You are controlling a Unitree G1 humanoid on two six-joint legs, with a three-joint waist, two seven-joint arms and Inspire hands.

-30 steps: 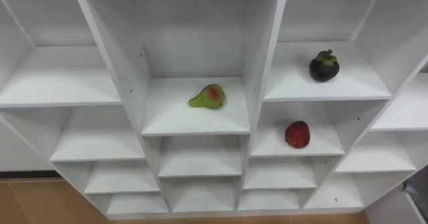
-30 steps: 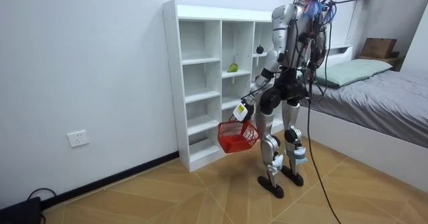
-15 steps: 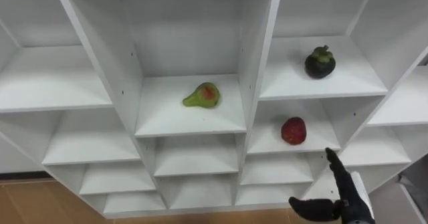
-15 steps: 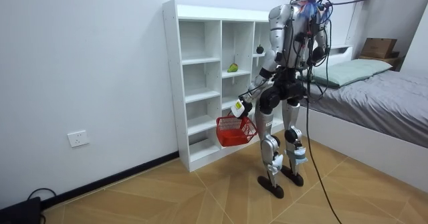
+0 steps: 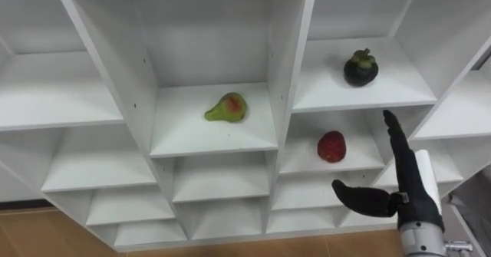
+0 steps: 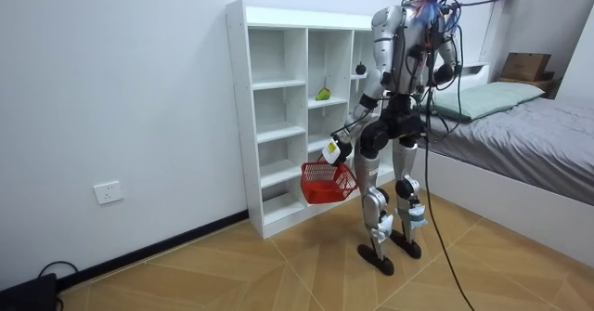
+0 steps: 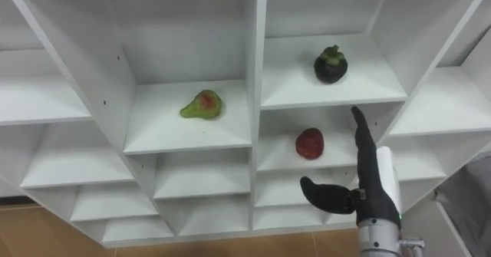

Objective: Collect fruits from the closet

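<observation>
A white closet (image 5: pixel 293 65) of open compartments stands before me. A green pear with a red patch (image 5: pixel 225 107) lies on the middle shelf. A dark mangosteen (image 5: pixel 360 67) sits one compartment to the right and higher, with a red fruit (image 5: pixel 331 146) on the shelf below it. My right hand (image 5: pixel 406 188) is raised at the lower right, open, fingers straight and thumb spread leftward, just right of and below the red fruit, not touching it. In the room view my left hand (image 6: pixel 338 150) hangs low, shut on the handle of a red basket (image 6: pixel 324 181).
I stand close in front of the closet (image 6: pixel 278 116). A bed (image 6: pixel 520 116) lies behind me at the room view's right. The other compartments (image 5: pixel 69 80) hold nothing. Wooden floor (image 6: pixel 278 274) spreads around me.
My right hand has come up from the lower right edge toward the red fruit's compartment. The view has shifted slightly right. The basket swung a little nearer the closet.
</observation>
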